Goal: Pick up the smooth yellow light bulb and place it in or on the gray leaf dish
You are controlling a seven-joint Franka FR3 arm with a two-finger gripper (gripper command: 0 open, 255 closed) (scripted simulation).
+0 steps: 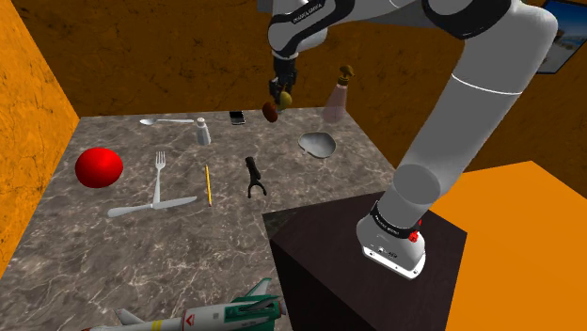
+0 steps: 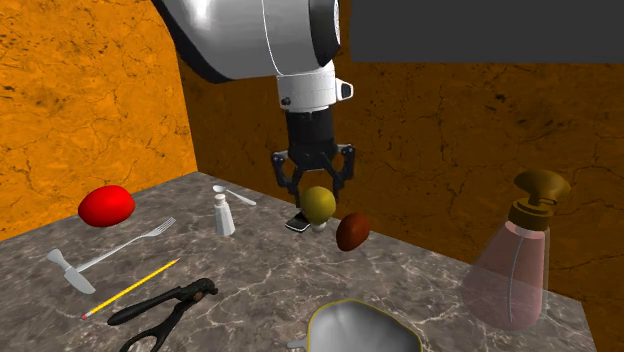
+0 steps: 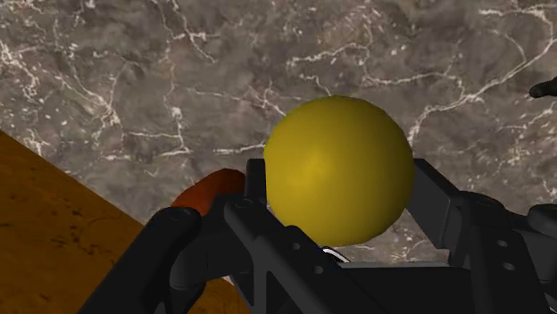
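Note:
My black gripper point(image 2: 318, 190) is shut on the smooth yellow light bulb point(image 2: 319, 204), holding it in the air above the back of the marble table. From the shoulder view the bulb point(image 1: 285, 98) hangs under the gripper point(image 1: 283, 94) near the back wall. In the wrist view the round bulb point(image 3: 337, 169) sits clasped between the fingers point(image 3: 446, 201). The gray leaf dish point(image 1: 318, 144) lies on the table toward the shoulder view's right of the bulb and nearer the stand. In the second exterior view the dish point(image 2: 360, 328) has a yellowish rim and is at the front edge.
A brown oval thing point(image 2: 352, 231) lies just beside the bulb. A pink soap bottle point(image 2: 515, 260) stands near the dish. A small phone point(image 1: 237, 118), shaker point(image 1: 202, 131), spoon point(image 1: 160, 121), red ball point(image 1: 99, 166), fork point(image 1: 158, 179), pencil point(image 1: 208, 184) and black tool point(image 1: 253, 177) are spread over the table.

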